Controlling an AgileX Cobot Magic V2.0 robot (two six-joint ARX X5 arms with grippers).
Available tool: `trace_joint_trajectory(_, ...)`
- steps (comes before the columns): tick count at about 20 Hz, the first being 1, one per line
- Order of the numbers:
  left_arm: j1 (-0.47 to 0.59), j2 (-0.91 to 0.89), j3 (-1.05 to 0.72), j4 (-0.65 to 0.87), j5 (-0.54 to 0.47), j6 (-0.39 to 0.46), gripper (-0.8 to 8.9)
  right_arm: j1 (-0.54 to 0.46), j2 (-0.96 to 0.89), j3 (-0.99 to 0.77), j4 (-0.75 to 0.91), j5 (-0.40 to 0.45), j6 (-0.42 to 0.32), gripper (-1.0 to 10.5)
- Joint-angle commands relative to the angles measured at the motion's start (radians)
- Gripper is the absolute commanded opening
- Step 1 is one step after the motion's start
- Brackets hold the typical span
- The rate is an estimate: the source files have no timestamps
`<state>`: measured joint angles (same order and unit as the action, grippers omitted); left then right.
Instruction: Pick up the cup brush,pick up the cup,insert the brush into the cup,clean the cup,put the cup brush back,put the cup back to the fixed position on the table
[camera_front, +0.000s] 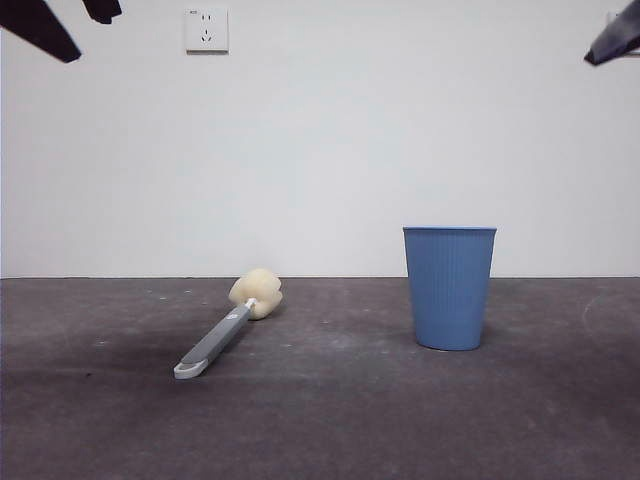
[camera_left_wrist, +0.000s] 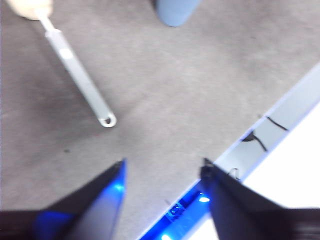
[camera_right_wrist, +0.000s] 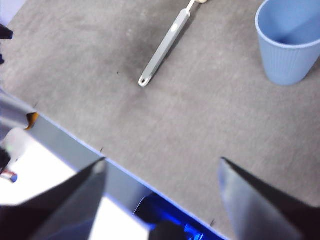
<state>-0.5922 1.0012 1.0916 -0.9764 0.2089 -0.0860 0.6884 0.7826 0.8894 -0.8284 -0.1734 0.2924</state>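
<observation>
Hovering with both sets of fingers spread and empty, the job is done: cup brush (camera_front: 228, 332) lies flat, cup (camera_front: 449, 287) stands on the table (camera_front: 330, 420).

White rectangular plastic wall socket (camera_front: 206, 30) mounted high on plain white wall (camera_front: 330, 140). Wall runs full width behind, bare below and beside socket. Pale metal edge strip (camera_right_wrist: 65, 145) seen in wrist views; position relative to socket cannot tell.
</observation>
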Motion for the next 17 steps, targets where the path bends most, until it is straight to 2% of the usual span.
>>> trace_joint_trajectory(1, -0.002, -0.002, -0.005, -0.002, 0.010, 0.013, -0.12, 0.003, 0.001, -0.003, -0.043, -0.038, -0.002, -0.1)
trace_joint_trajectory(17, -0.002, -0.001, -0.005, 0.043, 0.004, 0.011, -0.03, 0.002, 0.002, -0.003, -0.056, -0.033, 0.002, 0.0)
